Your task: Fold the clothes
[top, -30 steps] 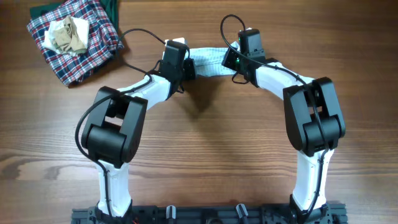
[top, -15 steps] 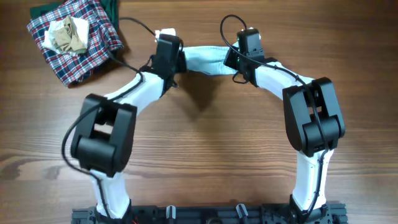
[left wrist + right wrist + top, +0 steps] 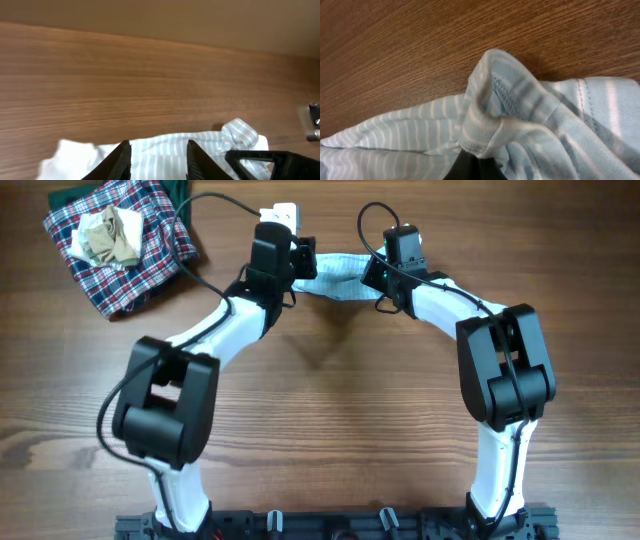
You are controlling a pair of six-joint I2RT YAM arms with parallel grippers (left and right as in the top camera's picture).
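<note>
The clothes (image 3: pixel 338 272), a pale blue-white striped pair of pants, lie stretched in a narrow band near the table's far edge between my two grippers. My left gripper (image 3: pixel 296 258) is at their left end. In the left wrist view its jaws (image 3: pixel 159 146) stand apart, open, with the striped fabric (image 3: pixel 239 135) lying beneath and beyond them. My right gripper (image 3: pixel 380 272) is at the right end. In the right wrist view it (image 3: pixel 475 162) is shut on a bunched hem of the clothes (image 3: pixel 530 107).
A red, navy and white plaid cloth (image 3: pixel 140 255) lies at the far left corner with a crumpled beige cloth (image 3: pixel 110 232) on top and a dark green piece (image 3: pixel 180 195) behind it. Black cables (image 3: pixel 205 235) loop over the table by both wrists.
My left arm has swung toward the far edge and slightly right, and its jaws have spread apart over the fabric. The right gripper has stayed put, still clamped on the hem.
</note>
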